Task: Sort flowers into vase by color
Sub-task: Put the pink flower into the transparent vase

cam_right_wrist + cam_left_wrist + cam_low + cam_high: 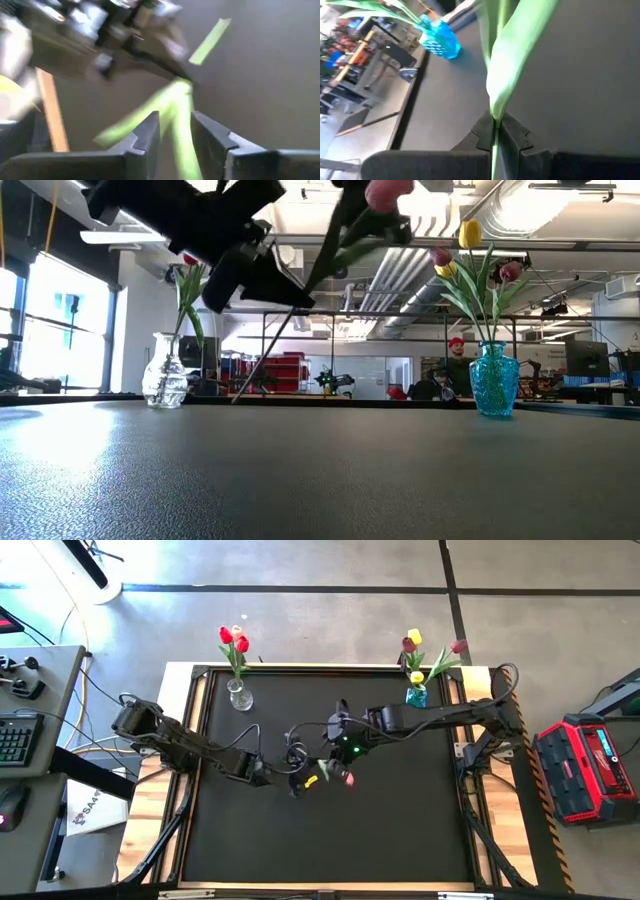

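Note:
A pink-headed flower [345, 777] with a green stem and leaf is held above the middle of the black table. My left gripper [496, 131] is shut on its stem. My right gripper [175, 127] hovers just above it, open, with the blurred green stem [181, 107] showing between its fingers; I cannot tell whether they touch it. At the far left a clear vase [238, 696] holds red flowers [233, 638]. At the far right a blue vase [416, 695] holds yellow and maroon flowers [414, 638]. My left gripper pinches the flower's thin stem [495, 142] between its two fingers, just below the base of the long leaf [512, 60]. The fingers lie across the stem. The flower is lifted clear and tilted, with its pink head [388, 192] high and its stem end [240, 392] low.
The table's raised black frame [200, 675] runs round the mat. Both vases stand along the far edge. A red case [588, 765] sits off the table's right side. The near half of the mat [330, 840] is bare.

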Robot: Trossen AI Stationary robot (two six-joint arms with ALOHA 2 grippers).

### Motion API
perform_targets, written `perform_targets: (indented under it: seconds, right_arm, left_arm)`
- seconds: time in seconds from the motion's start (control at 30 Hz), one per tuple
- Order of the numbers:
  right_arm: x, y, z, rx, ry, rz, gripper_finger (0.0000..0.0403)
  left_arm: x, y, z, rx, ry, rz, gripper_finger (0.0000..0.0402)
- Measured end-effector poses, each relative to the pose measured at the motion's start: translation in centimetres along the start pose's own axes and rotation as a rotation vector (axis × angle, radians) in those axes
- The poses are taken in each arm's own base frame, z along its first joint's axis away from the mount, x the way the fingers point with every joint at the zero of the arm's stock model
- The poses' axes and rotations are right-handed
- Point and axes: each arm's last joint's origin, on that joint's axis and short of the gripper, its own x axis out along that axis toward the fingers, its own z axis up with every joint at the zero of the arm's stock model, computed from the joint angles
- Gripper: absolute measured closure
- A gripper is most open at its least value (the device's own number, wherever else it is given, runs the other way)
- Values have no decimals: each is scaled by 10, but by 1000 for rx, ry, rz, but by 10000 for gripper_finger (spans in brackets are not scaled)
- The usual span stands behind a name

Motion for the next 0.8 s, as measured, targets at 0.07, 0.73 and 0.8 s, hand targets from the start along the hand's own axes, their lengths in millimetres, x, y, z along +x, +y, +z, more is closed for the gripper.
perform_targets:
  seconds: [0.07, 0.73, 0.8]
  right_arm:
    - [-9, 2, -2, -37, 13, -96, 291]
    - [-44, 16, -22, -128, -96, -491, 203]
    - [-31, 13, -27, -111, -116, -440, 203]
  left_arm:
    - [1, 1, -1, -3, -2, -19, 401]
    - [-59, 53, -16, -321, -126, 26, 401]
    - [-75, 66, -27, -384, -144, 90, 401]
